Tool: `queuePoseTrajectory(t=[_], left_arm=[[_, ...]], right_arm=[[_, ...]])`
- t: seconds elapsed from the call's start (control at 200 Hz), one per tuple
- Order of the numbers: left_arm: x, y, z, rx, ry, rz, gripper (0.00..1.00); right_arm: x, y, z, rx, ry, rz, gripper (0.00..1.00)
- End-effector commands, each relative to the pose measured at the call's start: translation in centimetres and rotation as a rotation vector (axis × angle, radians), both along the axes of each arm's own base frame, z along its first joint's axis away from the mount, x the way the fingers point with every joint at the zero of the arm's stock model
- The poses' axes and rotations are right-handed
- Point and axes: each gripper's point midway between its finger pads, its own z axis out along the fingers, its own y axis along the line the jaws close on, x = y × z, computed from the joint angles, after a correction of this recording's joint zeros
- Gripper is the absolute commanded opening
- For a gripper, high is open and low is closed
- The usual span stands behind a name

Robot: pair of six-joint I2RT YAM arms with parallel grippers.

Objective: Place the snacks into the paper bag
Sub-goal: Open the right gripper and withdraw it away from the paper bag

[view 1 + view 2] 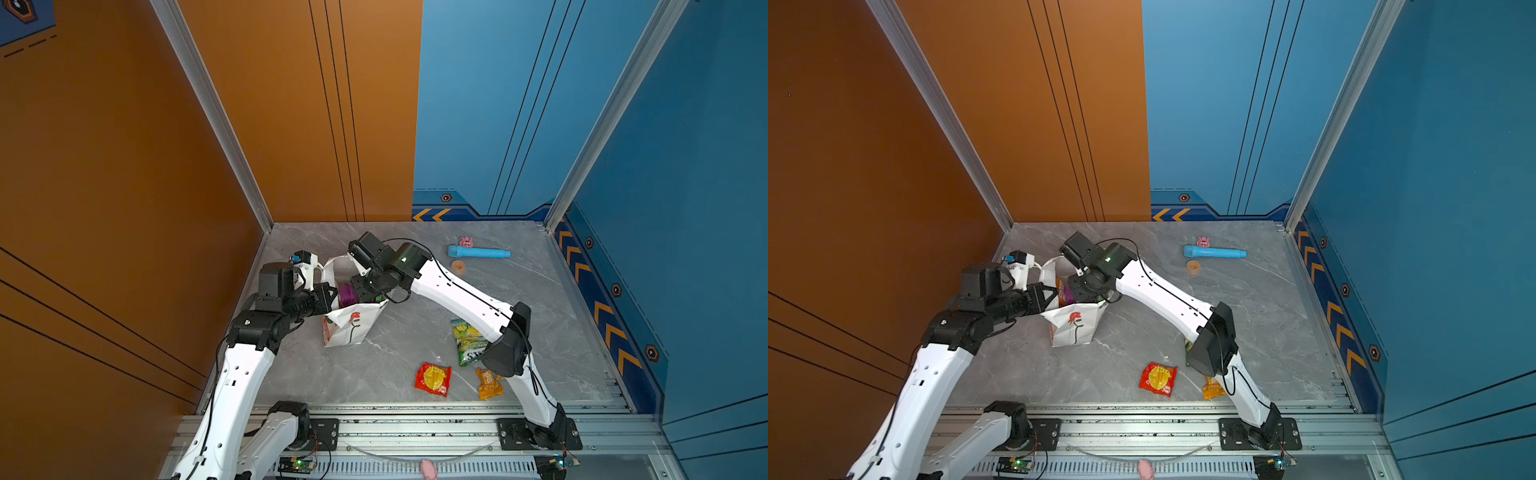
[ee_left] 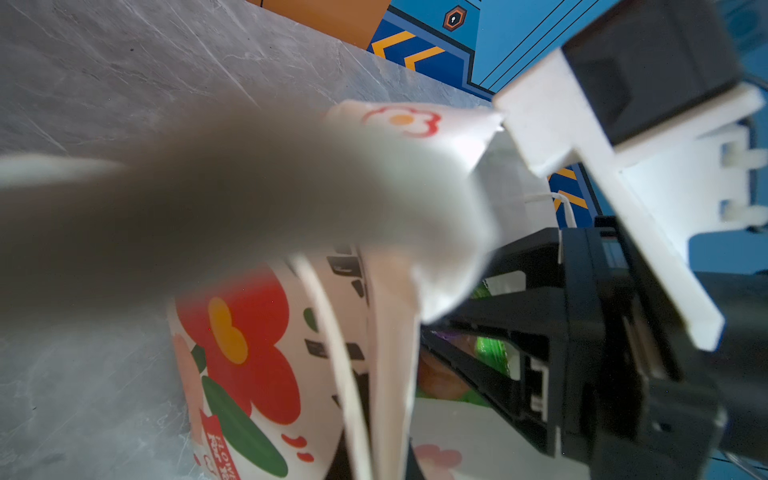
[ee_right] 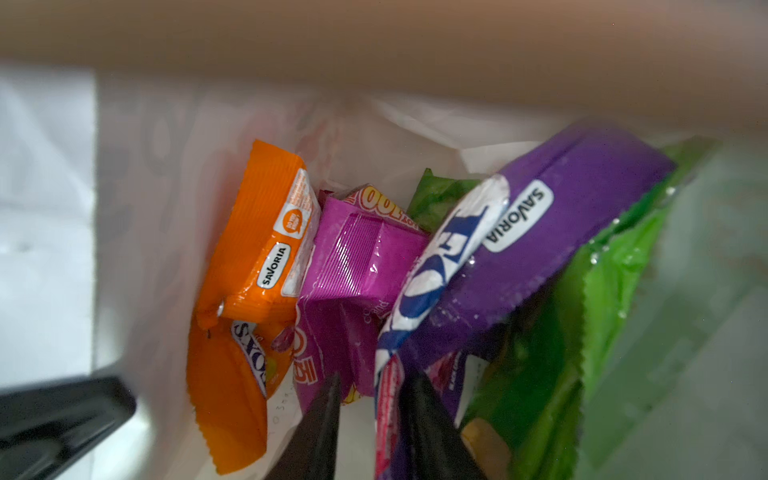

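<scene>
A white, flower-printed paper bag stands open left of centre on the grey marble table in both top views, with a robot arm at each side. The left gripper, jaws closed, pinches the bag's left rim. In the left wrist view the bag wall and one cord handle sit blurred, right against the lens.

The right gripper reaches down into the bag's mouth from the right. The right wrist view looks into the bag, where its two black fingertips stand a narrow gap apart. The red-and-white edge of a purple packet lies between them; whether either finger touches it cannot be told. An orange packet, a magenta packet and a green packet are packed beside it inside the bag.

Three snacks lie on the table at lower right of a top view. A green candy bag is partly hidden under the elbow of the right arm. A red packet and an orange-yellow wrapper lie near the table's front edge. Toward the back right are a blue cylinder, with a pink toy just behind it and a small orange ring just in front.
</scene>
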Motion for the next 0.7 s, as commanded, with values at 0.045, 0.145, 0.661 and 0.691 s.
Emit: queuePoseTrajectory(t=[0.045,0.145,0.661,0.691], left_arm=[[1.0,-0.3,3.3,-0.013,-0.150,-0.025,0.00],[1.1,0.1,3.1,0.004,-0.142,-0.005,0.00],[2.6,3.0,1.4,0.046,-0.047,0.106,0.00],[2.8,3.1,1.3,0.042,-0.036,0.110,0.00]], right_arm=[[0.1,-2.0,5.7,0.069,-0.085,-0.033,0.44],[0.1,-2.4,6.5,0.075,-0.099,-0.039,0.50],[1.2,-12.1,13.2,0.086,-0.330,-0.226,0.66],[1.3,-12.8,13.0,0.090,-0.324,-0.245,0.67]])
